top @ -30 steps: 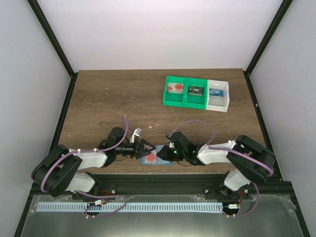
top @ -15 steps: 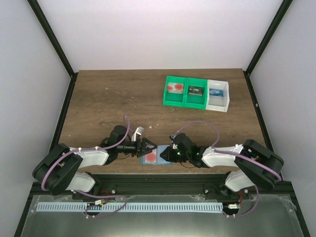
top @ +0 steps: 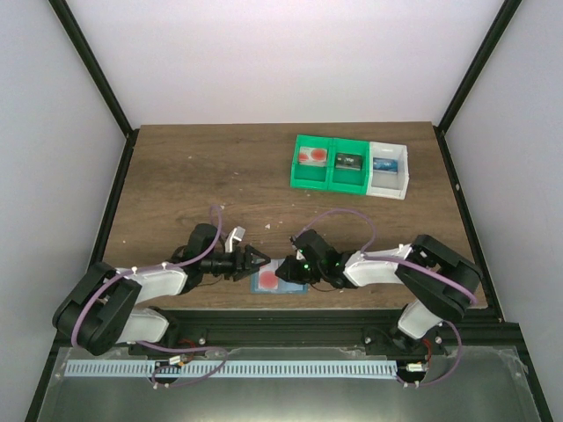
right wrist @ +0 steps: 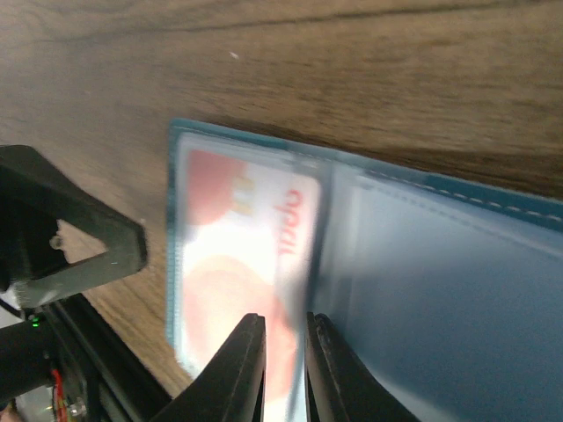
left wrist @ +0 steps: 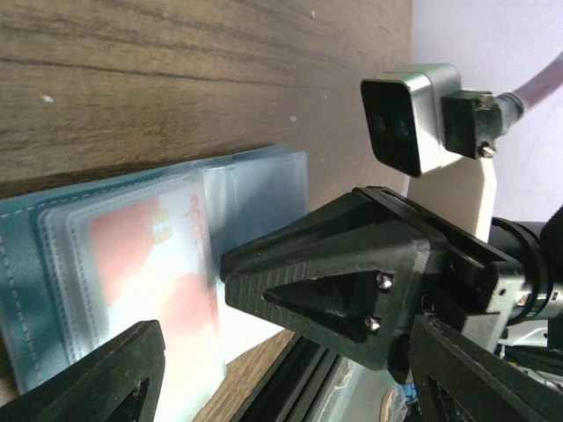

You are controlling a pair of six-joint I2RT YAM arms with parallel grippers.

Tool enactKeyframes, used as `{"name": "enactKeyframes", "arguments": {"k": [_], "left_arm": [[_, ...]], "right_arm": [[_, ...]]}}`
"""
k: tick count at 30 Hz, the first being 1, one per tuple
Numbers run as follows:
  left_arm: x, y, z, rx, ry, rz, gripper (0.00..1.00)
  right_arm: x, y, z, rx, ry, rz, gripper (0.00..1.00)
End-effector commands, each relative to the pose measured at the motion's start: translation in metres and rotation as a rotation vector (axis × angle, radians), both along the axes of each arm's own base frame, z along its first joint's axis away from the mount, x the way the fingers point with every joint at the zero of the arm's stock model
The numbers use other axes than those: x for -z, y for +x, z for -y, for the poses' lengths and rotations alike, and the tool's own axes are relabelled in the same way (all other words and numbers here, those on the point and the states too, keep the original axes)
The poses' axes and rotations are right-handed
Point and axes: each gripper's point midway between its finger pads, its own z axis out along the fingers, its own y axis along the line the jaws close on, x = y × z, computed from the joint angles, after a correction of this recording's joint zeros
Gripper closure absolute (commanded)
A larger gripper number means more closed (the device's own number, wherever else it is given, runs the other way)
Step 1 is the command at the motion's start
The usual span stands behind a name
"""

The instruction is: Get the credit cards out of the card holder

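Observation:
The light-blue card holder (top: 257, 288) lies open near the table's front edge, between both grippers. A red credit card (top: 266, 280) sits in its left pocket panel. In the right wrist view my right gripper (right wrist: 286, 321) is over the card holder (right wrist: 440, 290), jaws almost together, at the inner edge of the red card (right wrist: 237, 237). In the top view the right gripper (top: 283, 271) is over the holder's middle. My left gripper (top: 257, 260) is wide open and empty at the holder's left edge. The left wrist view shows the left gripper (left wrist: 286, 352), the holder (left wrist: 255, 193) and the card (left wrist: 132, 255).
Two green bin compartments (top: 327, 178) and a white one (top: 389, 186) stand at the back right, each holding a card-like item. The table's front rail (top: 281, 318) runs just below the card holder. The right gripper's body (left wrist: 334, 272) fills the middle of the left wrist view.
My right gripper has barely moved, still over the card holder, at the red card's edge. My left gripper has drawn back a little to the left.

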Motion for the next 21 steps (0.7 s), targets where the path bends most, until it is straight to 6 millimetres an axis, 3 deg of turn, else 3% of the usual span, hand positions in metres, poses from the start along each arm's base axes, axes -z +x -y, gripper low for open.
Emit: {"name": "enactKeyframes", "arguments": {"k": [1, 4, 8, 21], "left_arm": [[0.003, -0.004, -0.004, 0.008, 0.003, 0.021, 0.22], [0.006, -0.004, -0.005, 0.002, 0.010, 0.015, 0.21], [0.006, -0.005, -0.004, 0.008, -0.002, 0.010, 0.21], [0.008, -0.001, -0.008, -0.008, 0.051, 0.029, 0.21]], "right_arm": [[0.014, -0.003, 0.001, -0.012, -0.056, -0.010, 0.85], [0.031, -0.006, 0.004, -0.020, -0.100, -0.043, 0.87], [0.041, -0.009, 0.009, -0.010, -0.117, -0.067, 0.97], [0.044, -0.011, 0.014, 0.001, -0.126, -0.067, 1.00]]}}
